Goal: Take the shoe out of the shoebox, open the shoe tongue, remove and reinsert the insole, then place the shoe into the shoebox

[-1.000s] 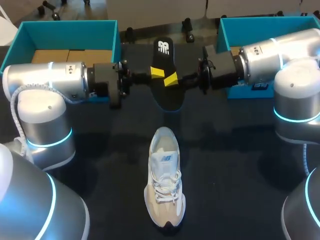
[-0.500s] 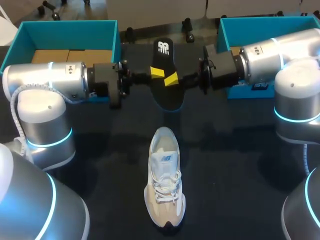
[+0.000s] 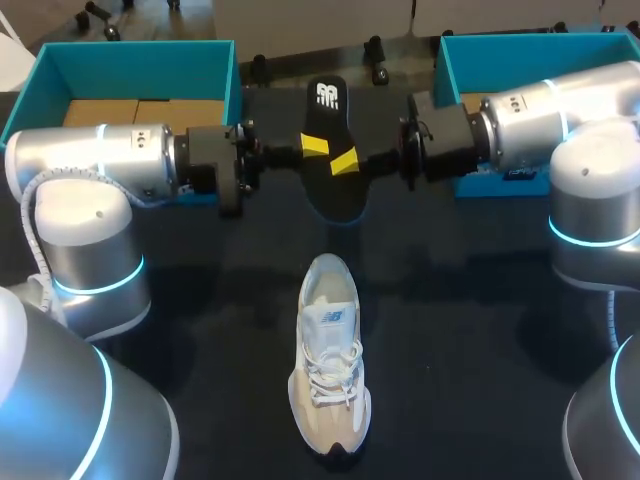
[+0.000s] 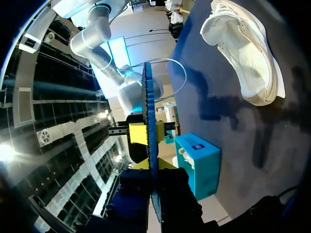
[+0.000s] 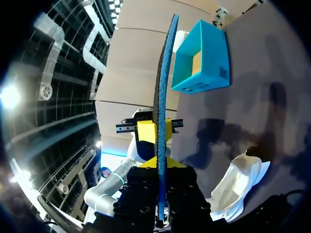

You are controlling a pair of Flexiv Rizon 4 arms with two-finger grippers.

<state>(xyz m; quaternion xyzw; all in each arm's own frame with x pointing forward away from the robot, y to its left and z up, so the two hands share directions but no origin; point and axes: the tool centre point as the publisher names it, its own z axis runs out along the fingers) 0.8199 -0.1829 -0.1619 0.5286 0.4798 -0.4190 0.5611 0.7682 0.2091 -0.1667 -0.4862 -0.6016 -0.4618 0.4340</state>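
Observation:
The black insole (image 3: 335, 195) hangs above the table between both arms, its blue underside seen edge-on in the wrist views. My left gripper (image 3: 315, 146) is shut on its left edge and my right gripper (image 3: 343, 160) on its right edge. In the left wrist view the insole (image 4: 148, 97) runs between my left gripper (image 4: 151, 167). In the right wrist view the insole (image 5: 165, 73) runs between my right gripper (image 5: 159, 165). The white shoe (image 3: 328, 365) lies on the table nearer the front, heel toward the insole.
A teal shoebox (image 3: 130, 60) stands at the back left behind my left arm. A second teal box (image 3: 520, 50) stands at the back right behind my right arm. Dark bare table surrounds the shoe (image 4: 245, 53).
My right gripper has closed further with its fingertip on the insole. The left arm, insole and shoe have kept their places.

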